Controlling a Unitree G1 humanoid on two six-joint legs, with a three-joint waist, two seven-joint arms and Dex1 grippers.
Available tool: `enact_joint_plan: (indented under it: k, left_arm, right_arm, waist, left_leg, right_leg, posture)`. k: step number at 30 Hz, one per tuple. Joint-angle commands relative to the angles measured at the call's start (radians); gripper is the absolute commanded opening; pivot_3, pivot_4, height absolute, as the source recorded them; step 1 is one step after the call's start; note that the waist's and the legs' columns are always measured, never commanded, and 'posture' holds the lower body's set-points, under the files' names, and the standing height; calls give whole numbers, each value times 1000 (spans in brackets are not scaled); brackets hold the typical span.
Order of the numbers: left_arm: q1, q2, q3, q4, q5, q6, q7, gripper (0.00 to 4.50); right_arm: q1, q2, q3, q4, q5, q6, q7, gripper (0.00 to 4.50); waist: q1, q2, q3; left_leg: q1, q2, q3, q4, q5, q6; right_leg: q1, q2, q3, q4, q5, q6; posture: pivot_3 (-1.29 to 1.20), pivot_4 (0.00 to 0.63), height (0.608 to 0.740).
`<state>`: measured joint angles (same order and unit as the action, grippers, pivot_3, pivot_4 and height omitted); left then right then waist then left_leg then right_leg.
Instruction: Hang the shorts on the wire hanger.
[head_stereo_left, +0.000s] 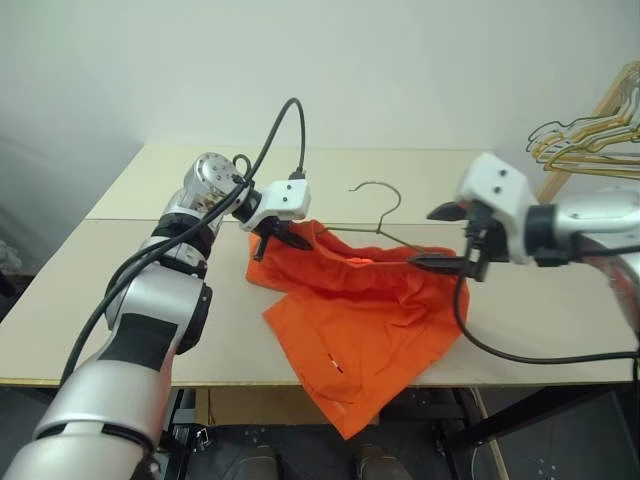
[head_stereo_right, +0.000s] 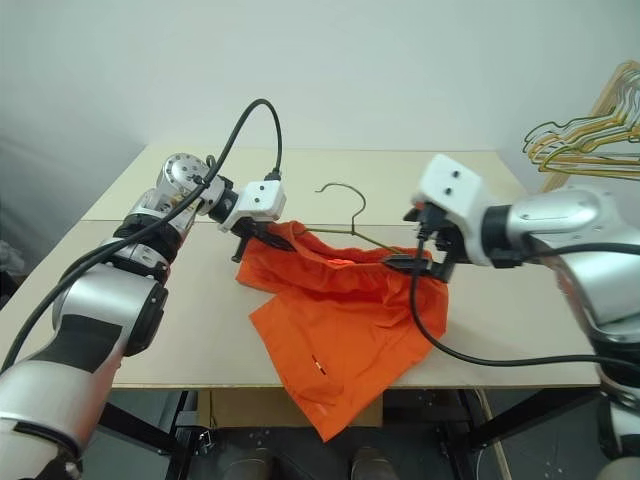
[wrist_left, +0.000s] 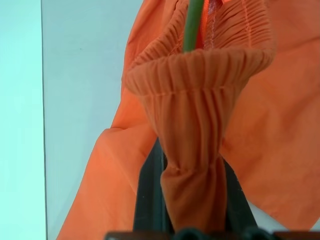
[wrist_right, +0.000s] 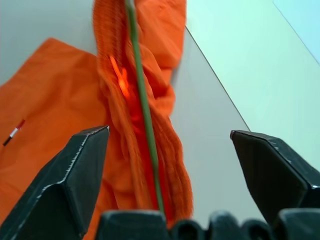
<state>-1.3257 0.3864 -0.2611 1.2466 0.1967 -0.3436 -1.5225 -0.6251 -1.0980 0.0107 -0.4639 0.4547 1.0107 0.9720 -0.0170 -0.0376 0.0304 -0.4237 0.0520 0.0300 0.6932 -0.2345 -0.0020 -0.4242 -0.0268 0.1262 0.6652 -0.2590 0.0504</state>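
The shorts (head_stereo_left: 365, 315) lie on the table (head_stereo_left: 120, 300), one leg hanging over its near edge, with the wire hanger (head_stereo_left: 385, 215) threaded through the gathered waistband. The left gripper (head_stereo_left: 285, 238) pinches that waistband at 1 end. At the other end, the right gripper (head_stereo_left: 448, 240) has its 2 fingers spread wide, holding nothing.

We see the shorts (head_stereo_left: 365, 320) as soft matt orange cloth, gathered into ribbed folds at the waistband. Through that waistband runs the wire hanger (head_stereo_left: 380, 212), thin dull metal. Under the shorts, the table (head_stereo_left: 120, 330) looks like smooth matt pale board.
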Motion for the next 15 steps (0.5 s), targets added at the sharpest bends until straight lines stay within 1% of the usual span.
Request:
enact_joint_plan:
  k: [1, 2, 4, 5, 9, 13, 15]
  left_arm:
    - [-29, 0, 23, -11, -13, 2, 7, 0]
    - [-30, -1, 23, -11, -13, 2, 7, 0]
    - [-31, -2, 24, -12, -13, 1, 6, 0]
    - [-31, -2, 25, -12, -13, 1, 5, 0]
    - [-30, 3, 25, -14, -12, -1, 0, 0]
    - [-27, 11, 23, -15, -10, -7, -3, 0]
    - [-23, 13, 22, -17, -10, -18, -5, 0]
  right_arm:
    - [75, -65, 11, -39, -33, -45, 18, 4468]
    - [85, -72, 46, -35, -54, -53, 12, 4307]
    - [76, -48, 122, 8, -114, -64, -23, 3908]
    - [66, -33, 142, 29, -131, -70, -34, 3627]
    - [30, 2, 154, 57, -142, -59, -44, 2200]
    - [29, 3, 137, 45, -123, -70, -17, 751]
    - [35, 3, 128, 38, -113, -71, -6, 150]
  waist:
    - [-1, 0, 0]
    - [-2, 0, 0]
    - [-10, 0, 0]
    - [-14, 0, 0]
    - [-22, 1, 1]
    - [-22, 2, 1]
    - [-22, 2, 1]
  left_leg:
    - [0, 0, 0, 0, 0, 0]
    - [0, 0, 0, 0, 0, 0]
    - [0, 0, 0, 0, 0, 0]
    - [1, 0, 0, 0, 0, 0]
    - [0, 0, 0, -1, 0, 0]
    - [0, 0, 0, -1, 0, 0]
    - [0, 0, 0, 0, 0, 0]
  right_leg:
    - [0, 0, 0, 0, 0, 0]
    - [0, 0, 0, 0, 0, 0]
    - [0, 0, 1, 0, 0, 0]
    - [0, 0, 1, 0, 0, 0]
    - [0, 0, 1, 0, 0, 0]
    - [0, 0, 1, -1, 0, 0]
    - [0, 0, 1, -1, 0, 0]
  posture:
    - [-28, 0, 740]
    - [-28, 0, 740]
    - [-26, 0, 740]
    - [-22, 0, 740]
    - [-12, 0, 740]
    - [-9, 0, 740]
    - [-8, 0, 740]
